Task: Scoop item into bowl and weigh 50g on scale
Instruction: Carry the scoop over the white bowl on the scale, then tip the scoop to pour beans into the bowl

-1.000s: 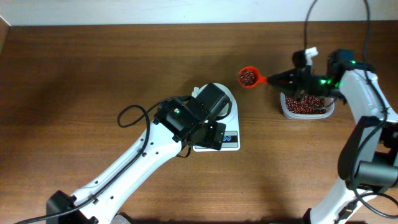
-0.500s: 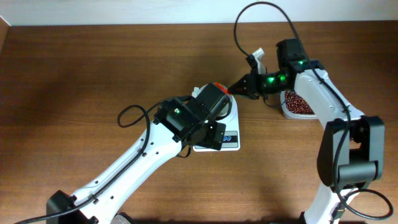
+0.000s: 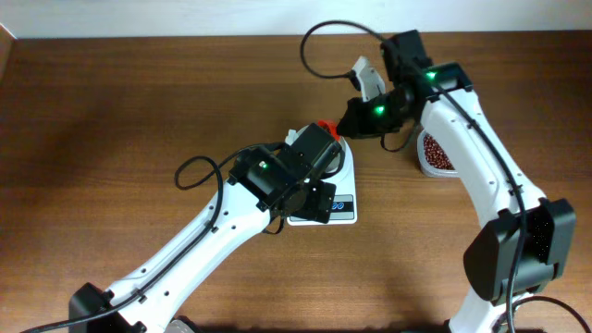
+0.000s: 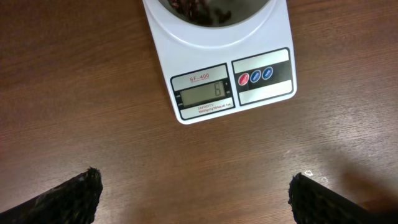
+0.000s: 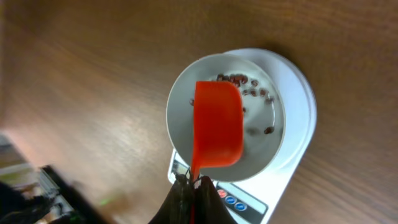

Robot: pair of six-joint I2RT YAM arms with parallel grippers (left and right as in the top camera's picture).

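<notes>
The white bowl [image 5: 178, 109] stands on the white scale [image 5: 300, 127], with a few dark reddish-brown beans [image 5: 249, 93] scattered inside. My right gripper [image 5: 194, 186] is shut on the handle of an orange-red scoop [image 5: 217, 134], held tipped over the bowl with its back to the camera. In the overhead view the scoop [image 3: 326, 127] sits at the bowl's far edge, and my left arm hides most of the bowl. My left gripper [image 4: 194, 177] is open and empty above the table just in front of the scale [image 4: 261, 99]. The display [image 4: 202, 94] shows a single digit.
A clear plastic tub [image 3: 433, 153] holding a heap of beans stands to the right of the scale, partly under my right arm. Bare wooden table [image 3: 139, 102] lies around it. The scale has a red and two blue buttons [image 4: 255, 76].
My right arm swung left from the tub with the scoop, reached the bowl and tipped the scoop over it. My left arm has not moved.
</notes>
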